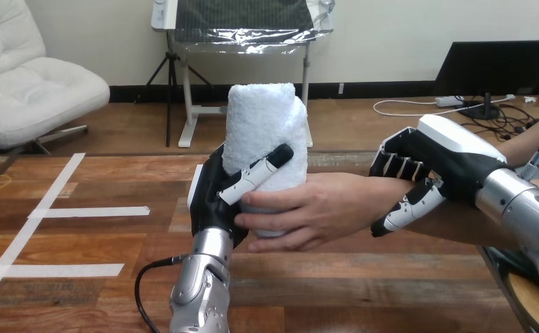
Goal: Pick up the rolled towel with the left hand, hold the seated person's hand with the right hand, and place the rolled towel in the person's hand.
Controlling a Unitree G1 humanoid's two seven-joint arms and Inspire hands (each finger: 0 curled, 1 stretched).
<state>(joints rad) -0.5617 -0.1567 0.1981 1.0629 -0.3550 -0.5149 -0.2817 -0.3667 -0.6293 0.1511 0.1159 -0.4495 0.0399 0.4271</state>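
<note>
A white rolled towel (263,132) stands upright above the table's middle. My left hand (214,198) is shut on it, thumb (256,175) across its front. The person's hand (308,211) comes in from the right and wraps its fingers round the towel's lower part, just under my thumb. My right hand (426,166) sits over the person's wrist (384,194), fingers curled behind it and thumb (408,208) across its near side, shut on the wrist.
The wooden table (79,277) carries strips of white tape (89,211) at the left. A second forearm of the person (530,142) shows at the right edge behind my right arm.
</note>
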